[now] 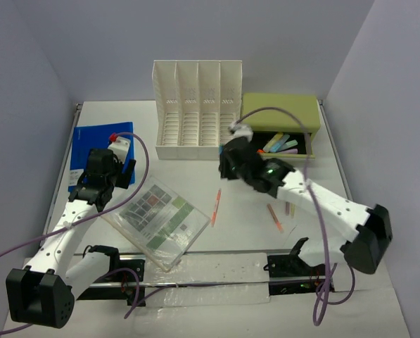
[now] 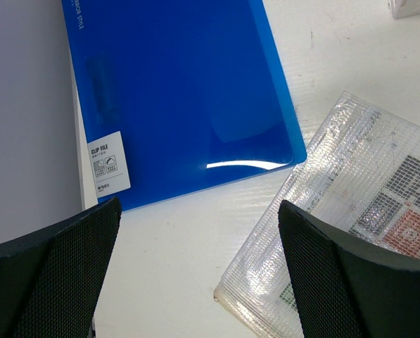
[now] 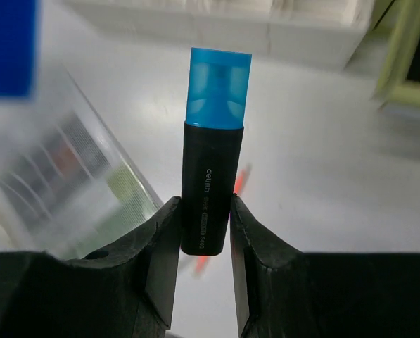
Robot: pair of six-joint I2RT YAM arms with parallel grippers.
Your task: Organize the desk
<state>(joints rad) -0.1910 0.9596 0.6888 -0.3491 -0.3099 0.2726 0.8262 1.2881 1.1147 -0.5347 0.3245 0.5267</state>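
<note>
Fingers of the right gripper (image 3: 204, 236) pinched a highlighter (image 3: 213, 155) by its black body, blue cap sticking out past the tips. Fingers of the left gripper (image 2: 195, 274) were spread wide with nothing between them, over bare desk (image 2: 188, 239) between the blue folder (image 2: 174, 91) and the clear pouch (image 2: 350, 211). The desk lay under both arms. The rack (image 1: 198, 105) and green box (image 1: 280, 116) stood at its far edge, and two orange pens (image 1: 215, 206) lay mid-desk.
</note>
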